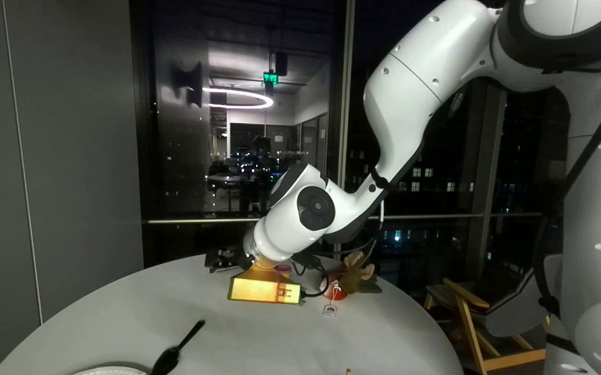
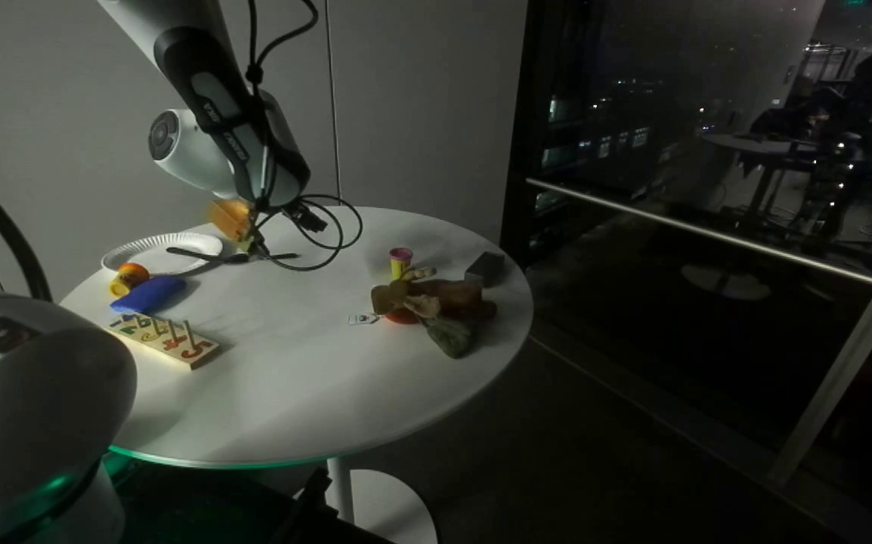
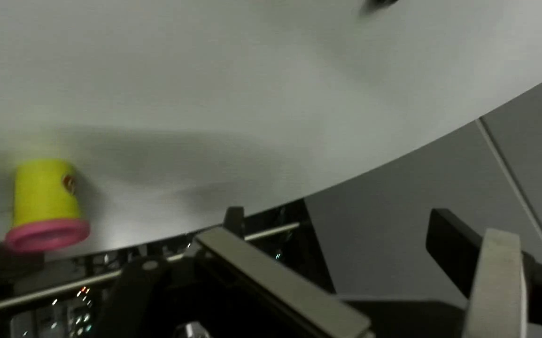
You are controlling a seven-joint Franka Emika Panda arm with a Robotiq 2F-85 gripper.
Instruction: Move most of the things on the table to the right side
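My gripper (image 3: 339, 223) is open and empty, its fingers wide apart; it also shows above the table in both exterior views (image 1: 222, 260) (image 2: 312, 219). The yellow can with a pink lid (image 3: 45, 202) stands left of the fingers in the wrist view; it also shows in an exterior view (image 2: 400, 263). A brown plush toy with a tag (image 2: 436, 301) and a grey box (image 2: 484, 269) lie near it. A white plate (image 2: 126, 254), a black utensil (image 2: 236, 258), an orange and yellow item (image 2: 128, 279), a blue item (image 2: 150, 295) and a wooden number board (image 2: 164, 341) are at the opposite end.
The round white table (image 2: 292, 393) has a curved edge. A grey wall (image 1: 71, 156) and dark windows with a metal rail (image 1: 201, 221) stand behind it. Loose cables (image 2: 338, 227) hang by the wrist. A chair (image 1: 488, 312) stands beyond the table.
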